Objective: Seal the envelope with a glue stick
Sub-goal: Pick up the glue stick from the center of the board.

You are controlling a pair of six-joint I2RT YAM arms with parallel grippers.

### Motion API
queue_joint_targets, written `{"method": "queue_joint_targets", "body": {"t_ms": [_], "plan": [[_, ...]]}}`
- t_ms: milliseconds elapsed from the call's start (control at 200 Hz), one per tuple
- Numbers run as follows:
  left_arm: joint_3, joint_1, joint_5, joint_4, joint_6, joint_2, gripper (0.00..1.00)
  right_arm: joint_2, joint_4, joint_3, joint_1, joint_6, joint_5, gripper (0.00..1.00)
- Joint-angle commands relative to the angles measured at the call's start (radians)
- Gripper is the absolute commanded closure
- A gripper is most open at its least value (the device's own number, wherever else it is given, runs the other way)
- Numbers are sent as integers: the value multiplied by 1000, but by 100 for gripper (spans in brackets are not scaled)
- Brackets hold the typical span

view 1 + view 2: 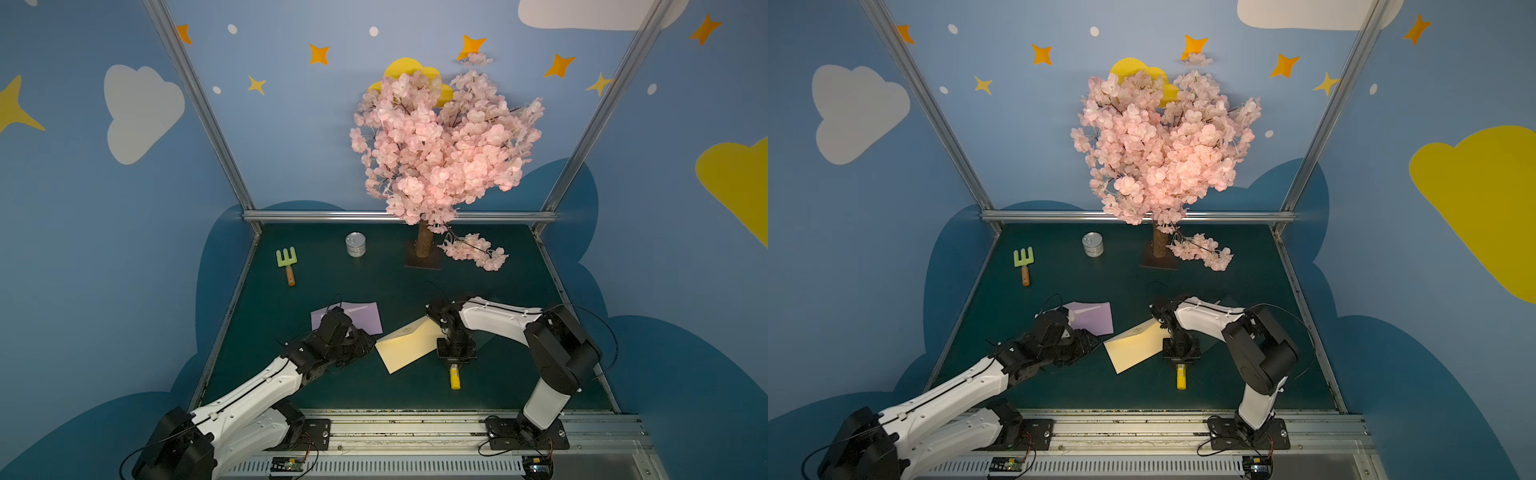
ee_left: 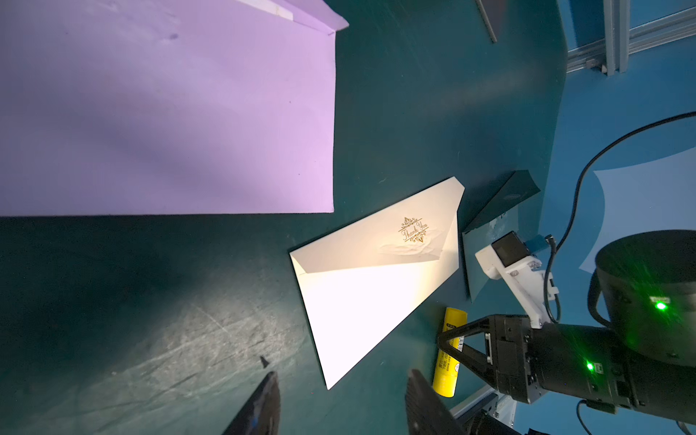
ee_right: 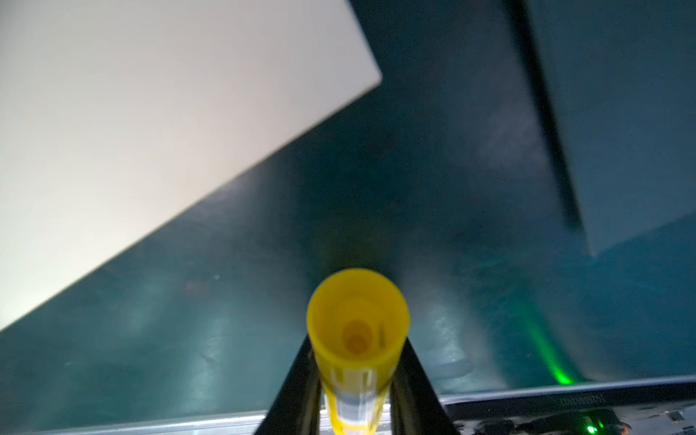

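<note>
Glue stick (image 3: pixel 357 324) fills the right wrist view nearest the lens: bright yellow barrel, round end with a recessed centre facing the camera, pale label strip further down. Too blurred to say whether that end is cap or base. Right gripper (image 3: pixel 357 350) is clamped on it, one black finger pressed to each side of the barrel.

In both top views the glue stick (image 1: pixel 455 377) (image 1: pixel 1180 377) lies lengthwise on the dark green mat (image 1: pixel 519 374), one end pointing at the near rail, the other under the right gripper (image 1: pixel 455 362). It sits just beside the long edge of the cream envelope (image 1: pixel 409 345), not touching. Left wrist view shows dark print on the stick (image 2: pixel 446 376).

The cream envelope (image 2: pixel 376 293) carries gold "Thank You" lettering on its flap. Purple envelope (image 1: pixel 361 318) lies flat just beyond it.

Left gripper (image 2: pixel 342 403) has its jaws apart, low over the mat near the cream envelope's corner.

Far side: tin can (image 1: pixel 355 244), toy garden fork (image 1: pixel 286 262), pink blossom tree (image 1: pixel 444 141).
</note>
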Motion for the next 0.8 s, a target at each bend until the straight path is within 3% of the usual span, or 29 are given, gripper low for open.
{"method": "queue_joint_targets", "body": {"t_ms": [0,155,270,641,796], "plan": [[31,-2,19,-23,46,10,44,-58,0,-16,-14,24,16,100],[76,-3,56,-15,98,41,29,-196,52,-14,-76,39,-24,100],[118,-2,106,12,157,64,24,-302,114,-11,-131,41,-62,100],[326,-39,497,182,382,239,19,-515,575,-75,-195,127,-369,100],[381,-86,552,234,424,293,17,-551,685,-105,-198,145,-470,100]]}}
